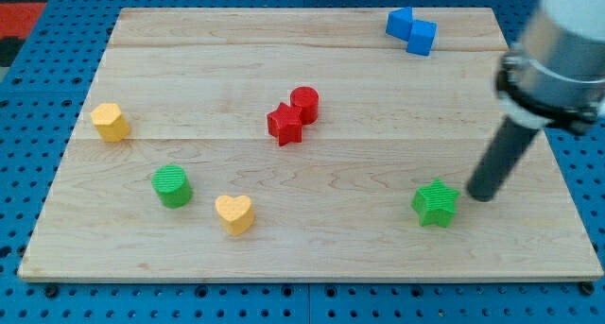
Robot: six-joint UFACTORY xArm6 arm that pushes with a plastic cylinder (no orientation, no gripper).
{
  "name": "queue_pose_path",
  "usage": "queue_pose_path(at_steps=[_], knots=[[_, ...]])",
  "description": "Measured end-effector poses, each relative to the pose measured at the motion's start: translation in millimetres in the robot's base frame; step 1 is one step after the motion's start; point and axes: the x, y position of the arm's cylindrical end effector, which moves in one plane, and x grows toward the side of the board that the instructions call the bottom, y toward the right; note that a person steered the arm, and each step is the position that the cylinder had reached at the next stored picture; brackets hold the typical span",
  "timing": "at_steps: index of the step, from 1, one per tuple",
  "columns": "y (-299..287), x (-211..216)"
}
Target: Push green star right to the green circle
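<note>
The green star [435, 203] lies near the desk's [312, 50] right front edge; the green circle [172, 186] sits well apart at the left front. The tool is a bare rod that grasps nothing; my tip [479, 196] stands just beside the star's right side. The star appears light, rigid and likely to slide or rotate. Contact its right flank, centred between the points.

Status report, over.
My tip just right of green star. Green circle far to the view's left. Yellow heart near the path.
</note>
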Motion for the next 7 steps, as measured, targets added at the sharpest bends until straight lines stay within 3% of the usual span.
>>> queue_pose_path(at_steps=[3,4,6,7], knots=[[-17,0],[-13,29],[-75,38],[-56,52]])
